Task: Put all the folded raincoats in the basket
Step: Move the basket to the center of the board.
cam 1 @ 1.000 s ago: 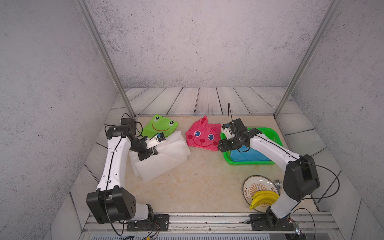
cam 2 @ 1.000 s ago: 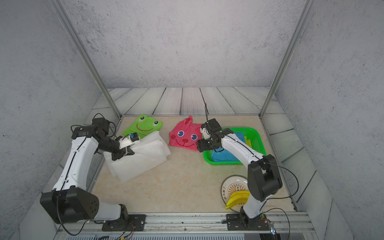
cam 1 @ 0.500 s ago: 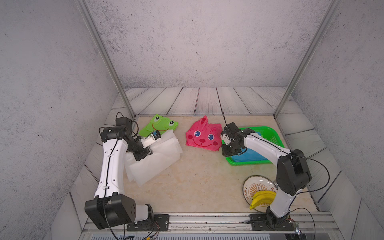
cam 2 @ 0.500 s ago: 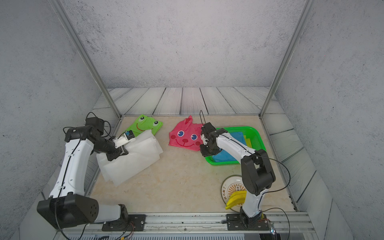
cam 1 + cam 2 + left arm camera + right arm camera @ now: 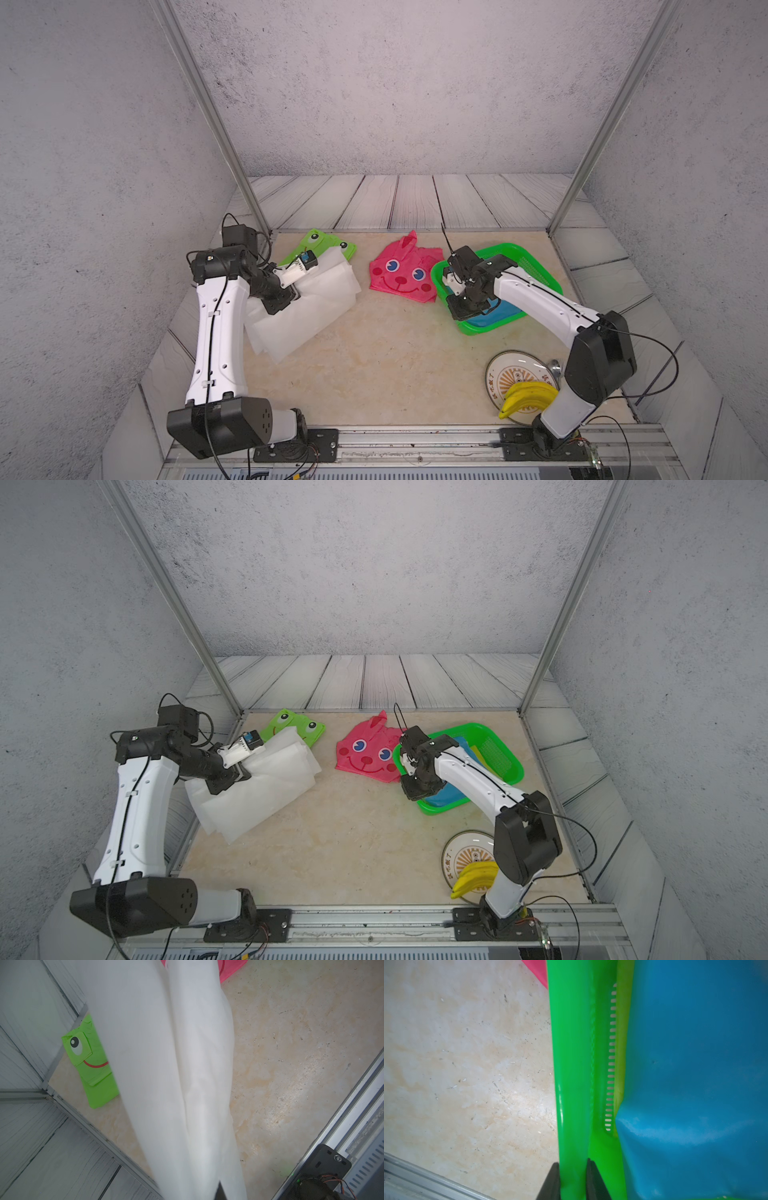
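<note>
Our left gripper [image 5: 293, 293] pinches the white folded raincoat [image 5: 320, 309] near the tabletop's [image 5: 386, 365] left edge; our right gripper [image 5: 572, 1166] clamps the basket [image 5: 571, 1059] rim.

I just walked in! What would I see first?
Two funny faces at the back: a pink bunny raincoat in the middle and a green frog raincoat at the left, partly behind a white raincoat. Yellow bananas sit on a plate, front right.

We're high over the front edge in both top views, looking down across the whole desk [image 5: 374, 374]. Wrist cameras sit close: left on the white raincoat [image 5: 176, 1064], right on the basket [image 5: 571, 1064] rim.
</note>
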